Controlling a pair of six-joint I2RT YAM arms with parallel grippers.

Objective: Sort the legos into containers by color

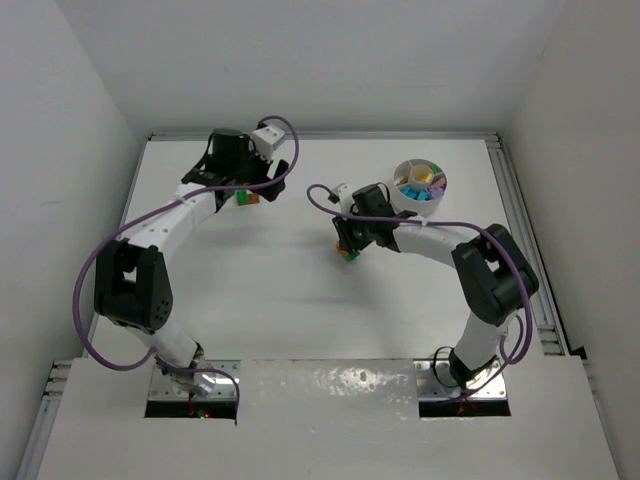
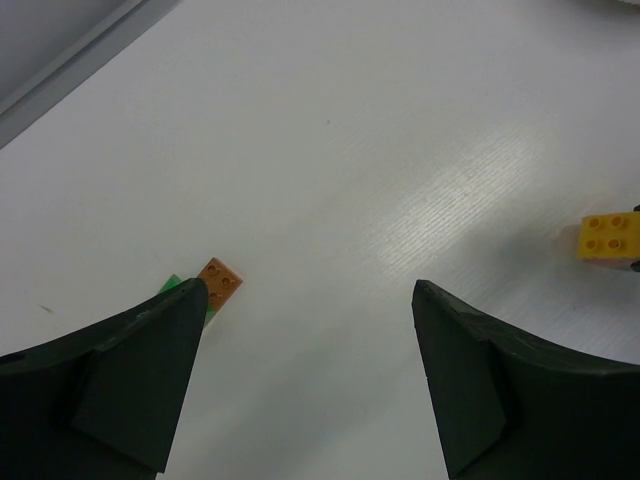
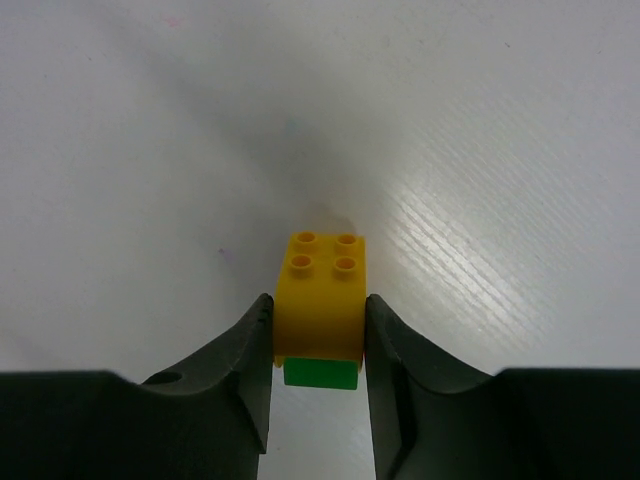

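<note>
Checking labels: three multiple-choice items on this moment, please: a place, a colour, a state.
1. The white dish sits: A far right of the table; B near left; C centre.
2. Brick in the right gripper: A purple; B yellow; C brown.
3. Left gripper: A open; B shut on a brick; C out of view.
1A, the top view shows it at the far right; 2B, its fingers press the yellow brick; 3A, bare table shows between its fingers.

A white table [image 1: 290, 300] between pale walls [image 1: 60, 100].
</note>
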